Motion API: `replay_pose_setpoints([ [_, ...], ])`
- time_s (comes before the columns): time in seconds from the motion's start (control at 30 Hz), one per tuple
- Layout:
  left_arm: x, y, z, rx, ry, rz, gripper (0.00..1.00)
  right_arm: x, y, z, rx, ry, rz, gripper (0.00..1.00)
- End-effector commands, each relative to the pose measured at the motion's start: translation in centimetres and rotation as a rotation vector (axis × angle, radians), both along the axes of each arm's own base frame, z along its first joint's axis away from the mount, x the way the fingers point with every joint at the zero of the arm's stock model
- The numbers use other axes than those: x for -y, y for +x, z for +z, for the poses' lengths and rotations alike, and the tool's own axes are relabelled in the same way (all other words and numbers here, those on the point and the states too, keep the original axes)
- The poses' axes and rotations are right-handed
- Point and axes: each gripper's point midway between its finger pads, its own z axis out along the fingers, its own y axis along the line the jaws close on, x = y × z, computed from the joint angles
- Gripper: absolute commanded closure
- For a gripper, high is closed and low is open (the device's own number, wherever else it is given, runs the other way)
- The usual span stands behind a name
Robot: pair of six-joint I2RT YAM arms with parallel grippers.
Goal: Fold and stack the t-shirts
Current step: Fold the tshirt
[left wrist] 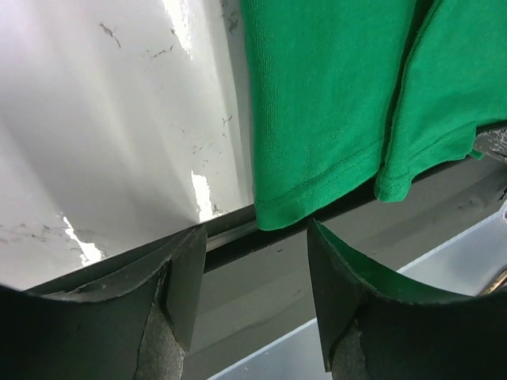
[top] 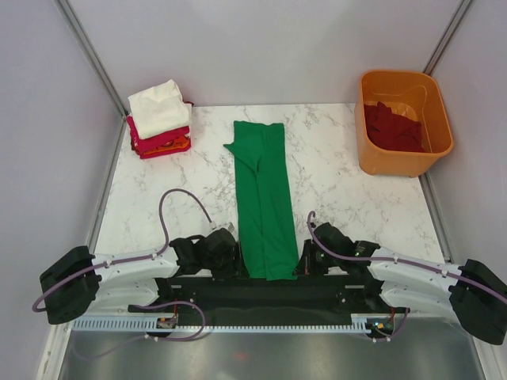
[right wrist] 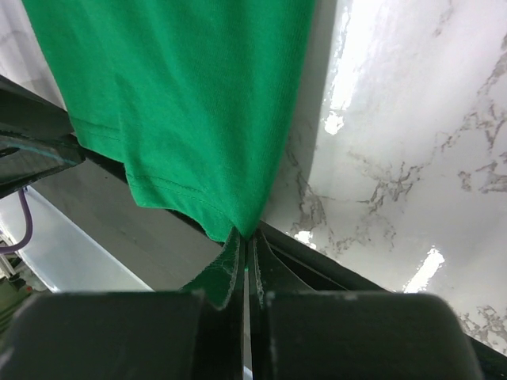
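A bright green t-shirt lies folded in a long narrow strip down the middle of the marble table, its hem hanging over the near edge. My left gripper is open at the hem's left corner, with the cloth just beyond its fingertips. My right gripper is shut on the hem's right corner. A stack of folded shirts, cream-white on top of red and orange, sits at the back left. A dark maroon shirt lies in the tub.
A rigid orange plastic tub stands at the back right. Grey walls close in the table on three sides. A black rail runs along the table's near edge below the hem.
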Motion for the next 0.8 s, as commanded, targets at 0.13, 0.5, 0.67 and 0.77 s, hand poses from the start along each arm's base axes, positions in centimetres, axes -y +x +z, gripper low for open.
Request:
replay_pose_setpoints([
  [0.13,1.1,2.4,0.3,0.085,-0.025,0.106,0.40,-0.6,-0.1,0.9,0.018,0.042,0.026,1.00],
  [0.5,1.9,3.7,-0.7,0.128,-0.006,0.126,0.69,-0.4,-0.8,0.6,0.005,0.042,0.058,1.00],
  [0.67,2.3,4.8,-0.1,0.190,0.003,0.104,0.85,-0.5,-0.9,0.7,0.007,0.042,0.075,1.00],
  [0.77,2.7,5.3,0.6,0.220,-0.007,0.093,0.98,-0.6,-0.8,1.1,0.013,0.044,0.082,1.00],
])
